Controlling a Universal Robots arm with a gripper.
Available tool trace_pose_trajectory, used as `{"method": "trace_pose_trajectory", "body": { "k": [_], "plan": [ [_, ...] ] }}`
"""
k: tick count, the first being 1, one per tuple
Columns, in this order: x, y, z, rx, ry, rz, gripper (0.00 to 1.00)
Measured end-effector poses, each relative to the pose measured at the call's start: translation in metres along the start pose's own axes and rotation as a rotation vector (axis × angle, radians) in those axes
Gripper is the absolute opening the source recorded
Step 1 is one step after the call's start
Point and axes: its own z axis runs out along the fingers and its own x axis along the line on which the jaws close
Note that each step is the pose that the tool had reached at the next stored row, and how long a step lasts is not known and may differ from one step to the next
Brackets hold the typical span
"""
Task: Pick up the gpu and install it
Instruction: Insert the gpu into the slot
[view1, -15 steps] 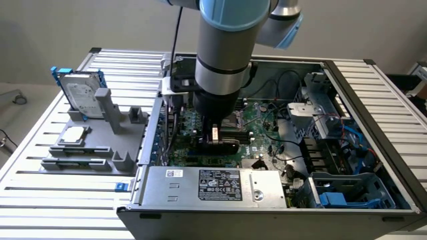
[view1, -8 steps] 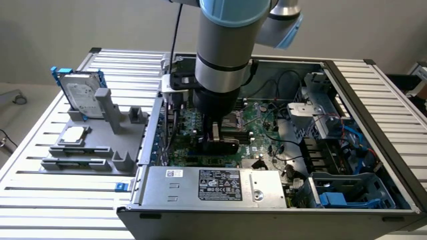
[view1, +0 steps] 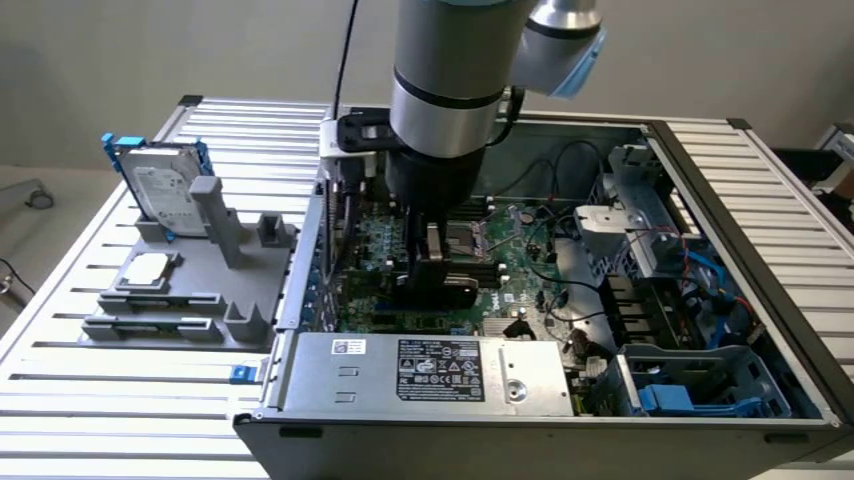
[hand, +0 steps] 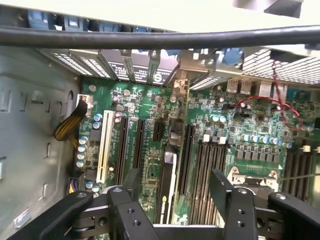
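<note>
The gpu (hand: 169, 185) stands on edge in a black slot of the green motherboard (hand: 145, 125), seen edge-on as a thin dark strip with a green board face. Its silver end bracket (hand: 183, 87) reaches the case's rear wall. My gripper (hand: 175, 200) hangs right above the card, open, with one black finger (hand: 131, 187) on each side and a clear gap to the card. In the exterior view the gripper (view1: 441, 270) is lowered deep into the open computer case (view1: 694, 160), and it hides part of the card.
A silver hard drive in a blue frame (view1: 167, 185) and a small square silver chip (view1: 150, 268) sit on the grey fixture (view1: 160, 325) at the exterior view's left. The power supply (view1: 427, 370), CPU socket (hand: 255, 180), red wires (hand: 260, 102) and a black cable (hand: 160, 37) lie around the gripper.
</note>
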Motion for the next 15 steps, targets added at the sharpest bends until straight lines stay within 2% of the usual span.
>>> {"method": "trace_pose_trajectory", "body": {
  "k": [2, 4, 5, 6, 7, 11, 14, 15],
  "plan": [
    [-0.001, 0.0004, -0.0068, 0.0000, -0.0009, 0.000, 0.66],
    [-0.002, 0.0007, -0.0126, 0.0002, -0.0018, 0.000, 0.53],
    [-0.002, 0.0008, -0.0138, 0.0002, -0.0022, 0.000, 0.53],
    [-0.002, 0.0008, -0.0138, 0.0003, -0.0026, 0.000, 0.47],
    [-0.002, 0.0007, -0.0138, 0.0004, -0.0028, 0.000, 0.47],
    [-0.005, 0.0005, -0.0129, 0.0003, -0.0027, 0.000, 0.23],
    [-0.005, 0.0001, -0.0096, 0.0003, -0.0026, 0.000, 0.17],
    [-0.005, 0.0002, -0.0078, 0.0004, -0.0027, 0.002, 0.11]
  ]
}}
